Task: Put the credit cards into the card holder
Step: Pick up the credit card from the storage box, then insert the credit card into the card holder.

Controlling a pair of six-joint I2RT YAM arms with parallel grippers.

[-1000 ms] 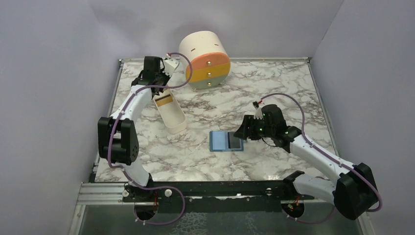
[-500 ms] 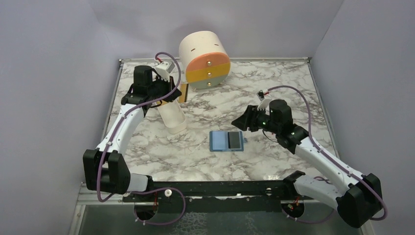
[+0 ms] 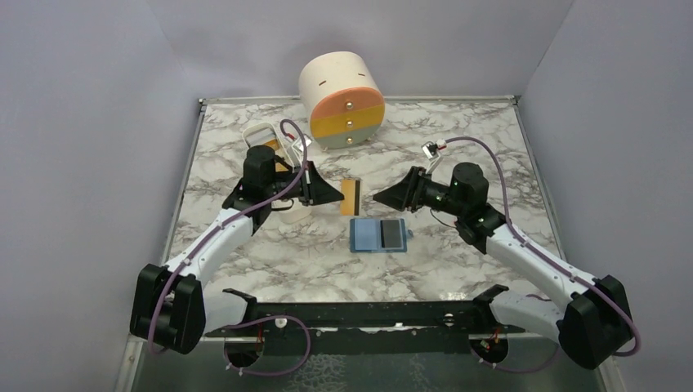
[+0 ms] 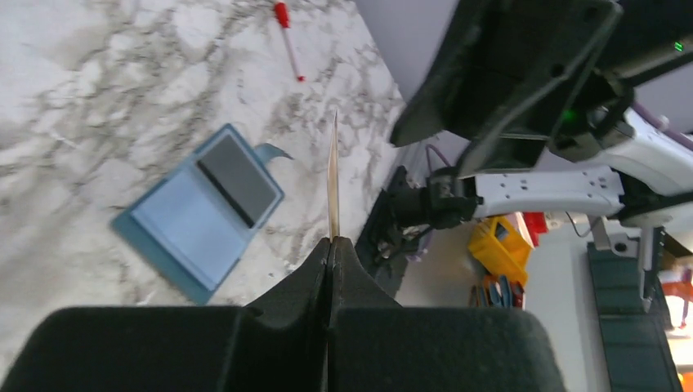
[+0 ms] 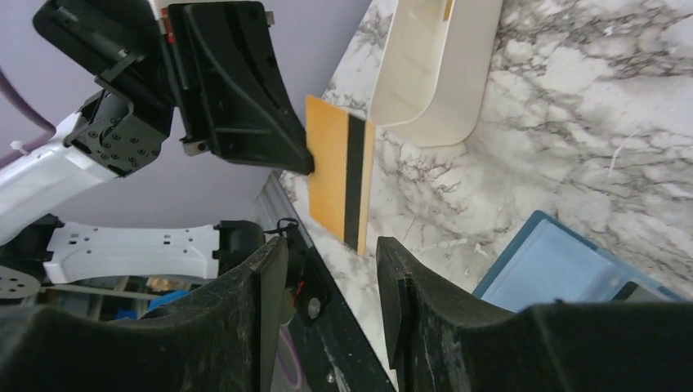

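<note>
In left hand, gold card seen edge-on; white tray cut off in right wrist view.

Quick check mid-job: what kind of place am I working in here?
Probably a lab test cell: a marble-print table boxed in by plain lilac walls, with the left arm and right arm bolted to a rail at its near edge.

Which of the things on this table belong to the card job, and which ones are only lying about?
Job: gold card in the left end effector; grey card lying in the open card holder; white tray.
Lying about: cream drawer cylinder.
</note>
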